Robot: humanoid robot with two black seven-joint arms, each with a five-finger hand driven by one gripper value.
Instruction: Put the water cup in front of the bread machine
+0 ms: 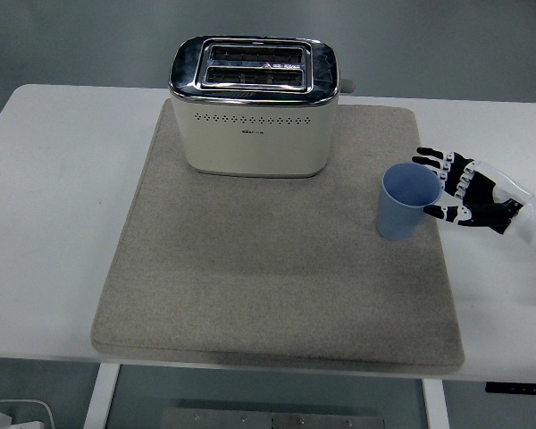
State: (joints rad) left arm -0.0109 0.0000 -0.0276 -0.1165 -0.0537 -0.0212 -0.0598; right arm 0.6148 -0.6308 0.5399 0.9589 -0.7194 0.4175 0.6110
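Observation:
A light blue water cup (407,201) stands upright on the right side of a grey-beige mat (277,268). A cream toaster with a chrome top (254,105) stands at the mat's far middle. My right hand (456,189) comes in from the right edge, fingers spread open, just right of the cup with fingertips (426,161) near its rim. It holds nothing. My left arm is out of view.
The mat lies on a white table (54,197). The mat's area in front of the toaster is bare. A table leg and a white object show below the table's near edge at the bottom left.

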